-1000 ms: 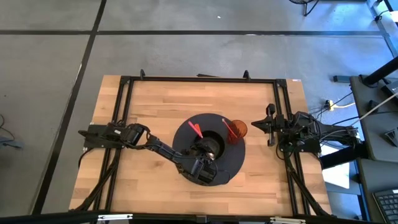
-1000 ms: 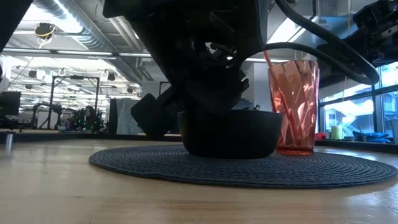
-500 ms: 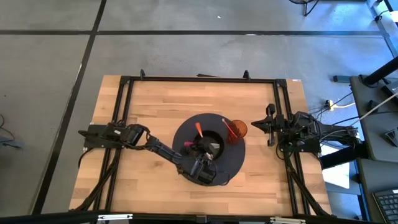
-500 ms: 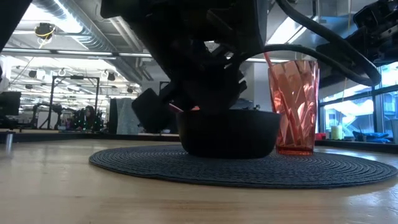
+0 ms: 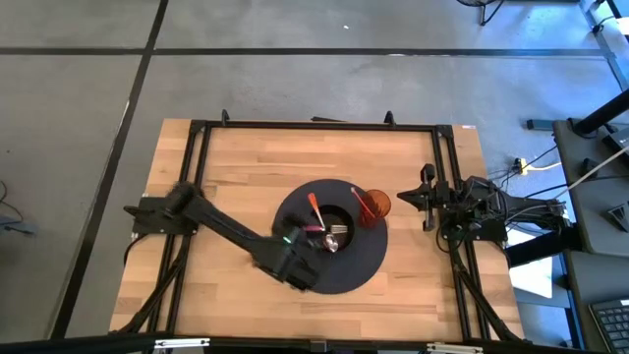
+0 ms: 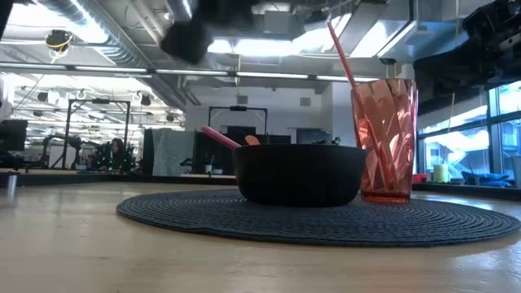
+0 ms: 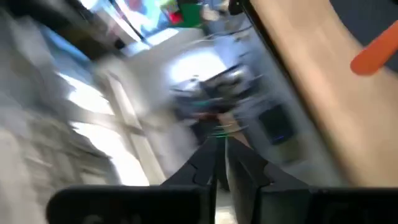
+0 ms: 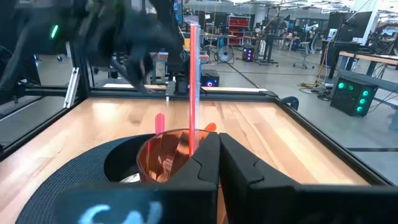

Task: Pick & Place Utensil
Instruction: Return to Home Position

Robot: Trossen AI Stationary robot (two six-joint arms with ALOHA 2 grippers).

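Observation:
A black bowl [image 5: 339, 218] sits on a round dark placemat [image 5: 364, 258]. In it lie an orange-handled utensil [image 5: 313, 205], a pink-handled one [image 5: 309, 230] and a metal spoon head [image 5: 333, 237]. In the low view the pink handle [image 6: 220, 136] leans out over the bowl's rim [image 6: 297, 149]. An orange cup [image 5: 374, 206] with a red straw [image 6: 343, 57] stands beside the bowl. My left gripper [image 5: 300, 267] hangs raised over the mat's near-left edge, shut and holding nothing [image 7: 221, 163]. My right gripper [image 5: 425, 201] waits shut at the table's right side.
The table's black frame rails [image 5: 197, 167] run along its left, far and right sides. Bare wood [image 5: 246, 167] lies left of and beyond the mat. In the right wrist view the cup [image 8: 168, 152] stands just ahead of the shut fingers [image 8: 217, 155].
My left gripper has risen from low over the bowl and drawn back toward the table's near-left, and it is blurred with motion. The bowl it was covering now shows, with the pink-handled utensil and the spoon head lying inside. The orange handle has stayed in place.

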